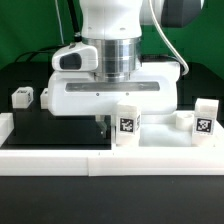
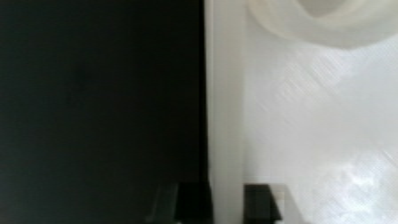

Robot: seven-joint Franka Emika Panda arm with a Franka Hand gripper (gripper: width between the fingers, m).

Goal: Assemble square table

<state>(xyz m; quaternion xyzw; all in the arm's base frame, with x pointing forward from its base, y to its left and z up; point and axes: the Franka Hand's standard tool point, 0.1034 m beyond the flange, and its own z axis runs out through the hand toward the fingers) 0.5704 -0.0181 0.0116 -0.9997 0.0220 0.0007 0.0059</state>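
Observation:
The square table's white top [image 2: 302, 120] fills one side of the wrist view, with a round corner socket [image 2: 329, 20] at its far end. Its straight edge runs against the black table surface. My gripper [image 2: 226, 205] straddles that edge, one dark finger [image 2: 187, 205] on the black side and the other on the white side, shut on the rim. In the exterior view my gripper [image 1: 100, 122] reaches down to the table under the wide white hand. A tagged white leg [image 1: 127, 122] stands just to its right in that view, and the leg hides part of the top.
Another white leg stands at the exterior view's right [image 1: 205, 125], a white part lies at the far left [image 1: 22, 97], and another small white part [image 1: 185, 119] lies near the right one. The long white border rail [image 1: 60, 153] runs along the front of the black table.

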